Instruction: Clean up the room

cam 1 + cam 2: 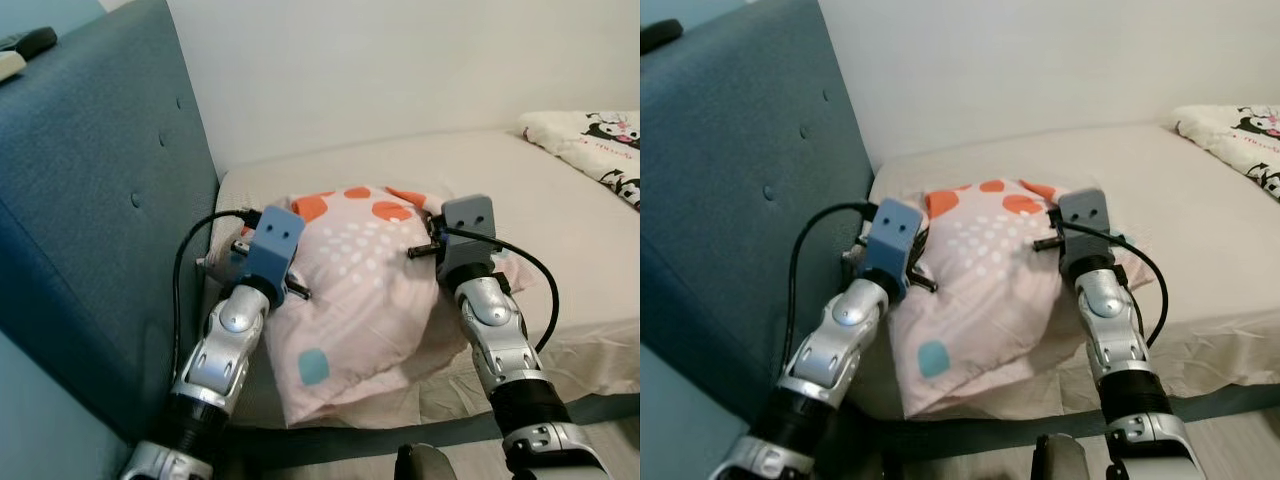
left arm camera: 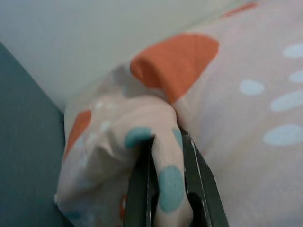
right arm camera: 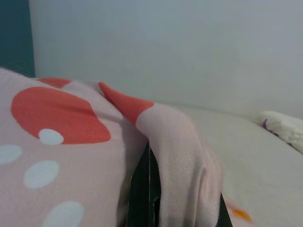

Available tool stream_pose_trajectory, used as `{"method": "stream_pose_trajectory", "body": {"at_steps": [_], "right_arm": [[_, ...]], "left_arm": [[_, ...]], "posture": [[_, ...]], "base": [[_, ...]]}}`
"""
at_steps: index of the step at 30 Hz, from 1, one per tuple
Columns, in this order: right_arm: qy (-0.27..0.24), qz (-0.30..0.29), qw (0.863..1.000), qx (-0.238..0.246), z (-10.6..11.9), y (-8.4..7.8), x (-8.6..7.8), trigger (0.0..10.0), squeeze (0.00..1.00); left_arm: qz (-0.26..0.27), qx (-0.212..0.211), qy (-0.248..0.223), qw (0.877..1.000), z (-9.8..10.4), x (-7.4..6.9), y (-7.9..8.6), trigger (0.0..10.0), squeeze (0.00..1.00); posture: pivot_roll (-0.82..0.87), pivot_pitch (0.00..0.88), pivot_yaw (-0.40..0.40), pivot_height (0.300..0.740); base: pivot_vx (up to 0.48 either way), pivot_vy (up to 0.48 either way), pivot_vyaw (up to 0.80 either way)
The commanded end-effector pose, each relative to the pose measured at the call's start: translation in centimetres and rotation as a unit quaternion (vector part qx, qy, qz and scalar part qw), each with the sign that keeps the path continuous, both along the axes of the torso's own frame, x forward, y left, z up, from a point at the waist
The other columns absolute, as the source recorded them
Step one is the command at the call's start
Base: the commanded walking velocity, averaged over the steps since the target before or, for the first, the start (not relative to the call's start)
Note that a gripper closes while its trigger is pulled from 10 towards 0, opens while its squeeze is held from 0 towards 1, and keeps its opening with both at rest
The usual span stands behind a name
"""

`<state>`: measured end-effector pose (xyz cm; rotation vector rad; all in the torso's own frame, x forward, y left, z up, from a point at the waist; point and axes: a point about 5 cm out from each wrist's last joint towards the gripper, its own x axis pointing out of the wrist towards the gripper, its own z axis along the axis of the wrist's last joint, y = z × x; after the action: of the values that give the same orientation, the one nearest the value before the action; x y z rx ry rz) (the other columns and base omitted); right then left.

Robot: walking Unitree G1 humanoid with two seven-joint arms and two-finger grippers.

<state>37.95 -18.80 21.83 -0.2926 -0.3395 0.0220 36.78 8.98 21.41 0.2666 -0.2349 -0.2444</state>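
Two tools hold one pillow (image 1: pixel 365 290) at the bed's (image 1: pixel 560 215) corner beside the blue headboard (image 1: pixel 90 210).
The left tool (image 2: pixel 168 189) and the right tool (image 3: pixel 177 198) are each clenched on a fold of its spotted cover.

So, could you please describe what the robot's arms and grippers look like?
Both arms are silver metal with black joint collars. The left gripper and right gripper have long black fingers. Each wrist carries a blue-grey camera housing, with black cables looping back.
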Motion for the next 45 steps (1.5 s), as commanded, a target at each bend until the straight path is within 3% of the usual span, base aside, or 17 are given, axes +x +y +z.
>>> {"method": "stream_pose_trajectory", "body": {"at_steps": [1,6,9,12,20,22,29,31,33,36,39,40,41,42,43,45], "right_arm": [[-0.029,-0.011,0.999,-0.006,1.3,-0.3,0.5,10.0,0.00],[-0.017,-0.028,0.999,-0.015,1.6,-0.1,1.5,10.0,0.00],[-0.019,-0.068,0.997,-0.022,3.9,0.0,2.9,10.0,0.00],[-0.032,-0.077,0.996,-0.022,5.5,0.2,3.3,10.0,0.00],[-0.102,-0.070,0.992,-0.037,10.7,1.8,3.6,10.0,0.00],[-0.134,-0.057,0.988,-0.054,12.7,3.0,3.5,10.0,0.00],[-0.164,-0.036,0.982,-0.085,15.1,4.6,3.3,10.0,0.00],[-0.190,-0.028,0.977,-0.097,16.7,5.2,2.9,10.0,0.00],[-0.197,-0.024,0.975,-0.098,17.2,5.4,2.8,10.0,0.00],[-0.177,0.001,0.979,-0.098,16.5,6.2,3.0,10.0,0.00],[-0.115,0.037,0.987,-0.105,11.4,7.2,3.7,10.0,0.00],[-0.115,0.037,0.987,-0.105,11.4,7.2,3.7,10.0,0.00],[-0.089,0.042,0.990,-0.100,9.3,7.3,3.8,10.0,0.00],[-0.089,0.042,0.990,-0.100,9.3,7.3,3.8,10.0,0.00],[-0.057,0.044,0.994,-0.088,7.0,7.2,3.8,10.0,0.00],[-0.049,0.045,0.994,-0.085,6.5,7.2,3.8,10.0,0.00]], "left_arm": [[0.033,0.017,0.004,0.999,-0.1,1.2,2.0,10.0,0.00],[0.046,0.037,0.000,0.998,0.7,2.7,2.7,10.0,0.00],[0.097,0.033,-0.009,0.995,2.9,4.5,4.3,10.0,0.00],[0.119,0.035,-0.026,0.992,4.2,5.0,4.9,10.0,0.00],[0.159,0.053,-0.111,0.979,8.9,5.3,5.8,10.0,0.00],[0.178,0.045,-0.151,0.971,11.1,5.2,6.2,10.0,0.00],[0.205,0.038,-0.195,0.958,13.4,4.9,7.0,10.0,0.00],[0.222,0.026,-0.237,0.945,15.1,4.4,7.4,10.0,0.00],[0.228,0.024,-0.252,0.940,15.7,4.2,7.6,10.0,0.00],[0.233,0.044,-0.254,0.938,15.4,4.3,7.5,10.0,0.00],[0.210,0.126,-0.205,0.948,11.1,5.0,6.3,10.0,0.00],[0.210,0.126,-0.205,0.948,11.1,5.0,6.3,10.0,0.00],[0.196,0.148,-0.179,0.953,9.2,5.2,5.7,10.0,0.00],[0.196,0.148,-0.179,0.953,9.2,5.2,5.7,10.0,0.00],[0.165,0.171,-0.133,0.962,6.2,5.2,4.8,10.0,0.00],[0.158,0.176,-0.123,0.964,5.4,5.2,4.5,10.0,0.00]], "posture": [[0.01,0.200,0.058,0.580],[0.00,0.214,0.065,0.580],[-0.01,0.236,0.071,0.580],[-0.03,0.244,0.069,0.580],[-0.05,0.249,0.071,0.580],[-0.05,0.250,0.070,0.580],[-0.05,0.251,0.069,0.580],[-0.06,0.250,0.064,0.580],[-0.06,0.250,0.064,0.580],[-0.06,0.251,0.058,0.580],[-0.06,0.263,0.047,0.580],[-0.06,0.263,0.047,0.580],[-0.05,0.267,0.044,0.580],[-0.05,0.267,0.044,0.580],[-0.05,0.271,0.044,0.580],[-0.05,0.271,0.044,0.580]], "base": [[0.000,0.000,0.00],[0.000,0.000,0.00],[0.000,0.000,0.00],[0.000,0.000,0.00],[0.000,0.000,0.00],[0.000,0.000,0.00],[0.000,0.000,0.00],[0.000,0.000,0.00],[0.000,0.000,0.00],[0.000,0.000,0.00],[0.000,0.000,0.00],[0.000,0.000,0.00],[0.000,0.000,0.00],[0.000,0.000,0.00],[0.000,0.000,0.00],[0.000,0.000,0.00]]}}
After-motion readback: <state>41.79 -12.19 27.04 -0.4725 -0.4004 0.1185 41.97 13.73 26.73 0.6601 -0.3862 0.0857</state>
